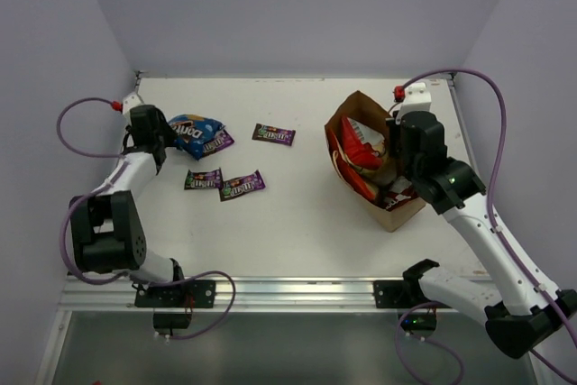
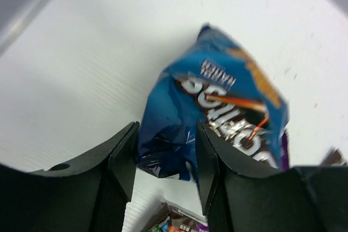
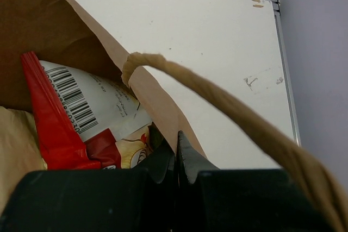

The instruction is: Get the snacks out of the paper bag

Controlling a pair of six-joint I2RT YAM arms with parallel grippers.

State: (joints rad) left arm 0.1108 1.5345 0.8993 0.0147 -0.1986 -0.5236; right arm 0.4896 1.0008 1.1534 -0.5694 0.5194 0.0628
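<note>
Top view: the bag point(image 1: 383, 209) lies open with soft, crinkly snacks point(image 1: 359, 155) inside — light, best pinched by an edge. Right gripper point(image 3: 175, 156) pinches its rim; left gripper point(image 2: 166, 161) is half open around the Doritos point(image 2: 217, 112), well left of the bag.

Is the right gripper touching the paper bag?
Touching. The right wrist view shows the right gripper shut on the paper bag, its rim pinched between the fingers.

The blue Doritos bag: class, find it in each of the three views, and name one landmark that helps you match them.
Top external: blue Doritos bag far left, beside the left gripper.
Left wrist: centre, its near end between the fingers.
Right wrist: not in it.
Shared landmark: a purple candy bar against the bag.
</note>
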